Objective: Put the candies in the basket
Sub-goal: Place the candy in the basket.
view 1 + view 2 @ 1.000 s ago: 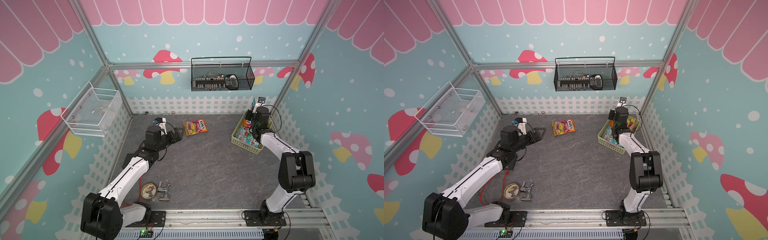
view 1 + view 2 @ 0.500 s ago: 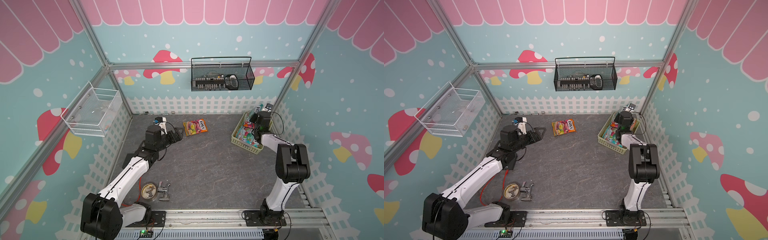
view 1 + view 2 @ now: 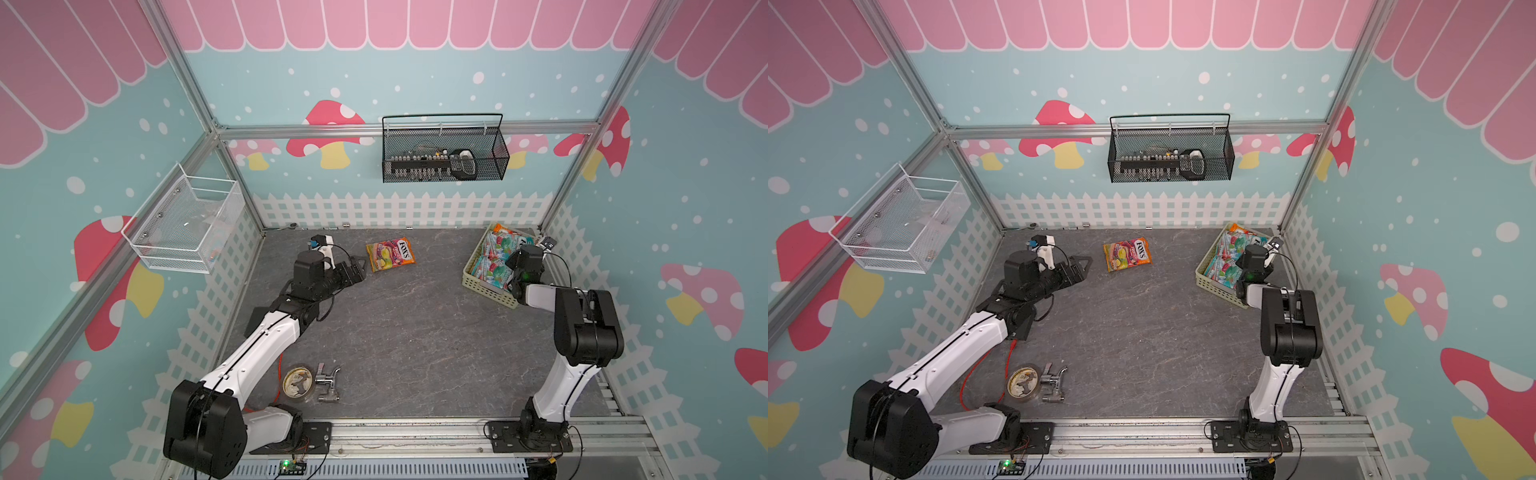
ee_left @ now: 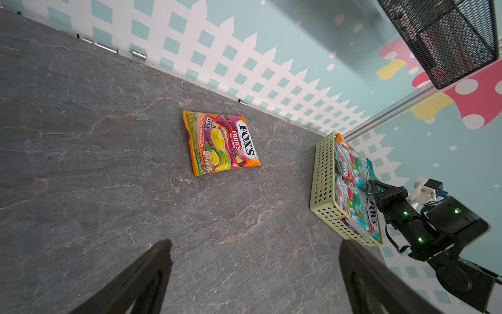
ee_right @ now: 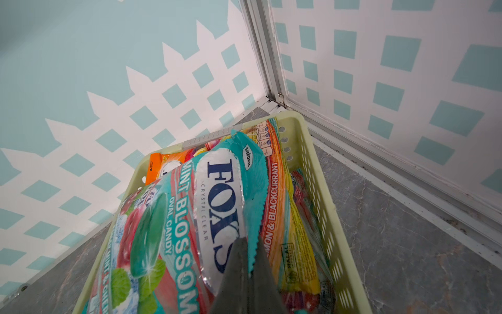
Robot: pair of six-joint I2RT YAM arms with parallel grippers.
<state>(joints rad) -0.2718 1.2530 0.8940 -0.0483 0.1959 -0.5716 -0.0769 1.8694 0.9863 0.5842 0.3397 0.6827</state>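
Observation:
The pale yellow-green basket (image 3: 482, 291) (image 5: 323, 190) stands in the back right corner, holding several candies. My right gripper (image 5: 248, 244) is inside it, shut on the serrated edge of a teal candy bag (image 5: 217, 195) that lies on top of an orange one (image 5: 279, 206). Another orange candy bag (image 3: 390, 254) (image 4: 221, 144) lies flat on the grey floor near the back wall. My left gripper (image 3: 357, 270) (image 4: 255, 244) hovers just left of that bag, open and empty.
A black wire basket (image 3: 444, 153) hangs on the back wall and a white wire basket (image 3: 187, 224) on the left wall. A round tin (image 3: 298, 384) and a metal fitting (image 3: 328, 382) lie near the front edge. Fence-patterned walls close the floor in.
My right wrist has dropped lower over the basket and come slightly forward, still shut. The left arm and the orange bag on the floor have not moved.

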